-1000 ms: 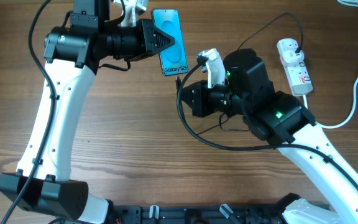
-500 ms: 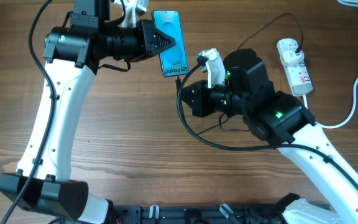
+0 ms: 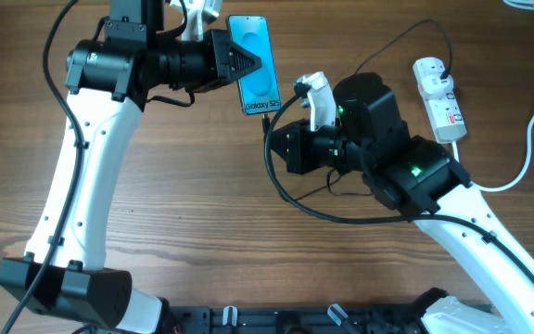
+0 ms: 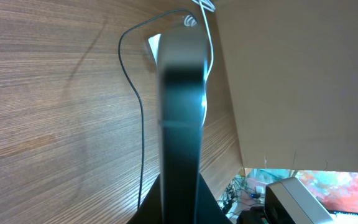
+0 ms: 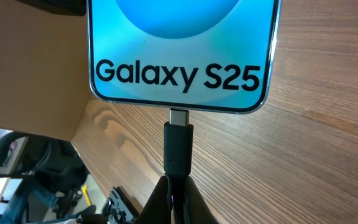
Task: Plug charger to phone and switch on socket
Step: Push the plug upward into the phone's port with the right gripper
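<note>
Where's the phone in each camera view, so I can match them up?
Overhead: the phone is top centre, screen lit cyan.
Left wrist: centre, edge-on, a dark blurred bar.
Right wrist: top of frame, Galaxy S25 text showing.
Shared landmark: the charger, its black cable near the phone in every view.

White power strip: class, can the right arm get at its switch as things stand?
Probably not yet: the right pincer is shut on the black charger plug at the cyan-screened phone. Otherwise the white power strip looks unobstructed.

Blurred, edge-on phone (image 4: 180, 124) in left wrist view
</note>
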You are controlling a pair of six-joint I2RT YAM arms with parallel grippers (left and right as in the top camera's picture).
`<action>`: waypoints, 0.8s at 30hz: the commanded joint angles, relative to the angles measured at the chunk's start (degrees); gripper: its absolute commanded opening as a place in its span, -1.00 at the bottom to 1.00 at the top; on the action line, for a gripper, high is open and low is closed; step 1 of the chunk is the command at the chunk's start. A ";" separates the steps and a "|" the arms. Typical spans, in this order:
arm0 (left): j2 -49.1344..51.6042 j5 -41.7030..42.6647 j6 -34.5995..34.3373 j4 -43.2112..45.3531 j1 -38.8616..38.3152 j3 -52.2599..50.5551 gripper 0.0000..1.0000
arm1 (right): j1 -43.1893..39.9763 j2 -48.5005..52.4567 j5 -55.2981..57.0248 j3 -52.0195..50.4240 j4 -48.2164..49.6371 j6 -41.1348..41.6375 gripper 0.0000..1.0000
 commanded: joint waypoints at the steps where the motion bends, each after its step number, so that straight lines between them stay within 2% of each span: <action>1: 0.07 2.23 0.72 0.39 -0.31 0.24 -0.92 | 0.09 0.07 -0.76 0.90 0.35 0.57 -0.91; 14: 0.07 2.23 1.11 0.39 -0.31 0.24 -0.92 | 0.11 0.07 -2.60 0.90 0.74 -3.13 -0.91; 24: 0.07 2.23 1.09 0.35 -0.31 0.24 -0.92 | 0.09 0.07 -1.16 0.90 0.70 -2.08 -0.91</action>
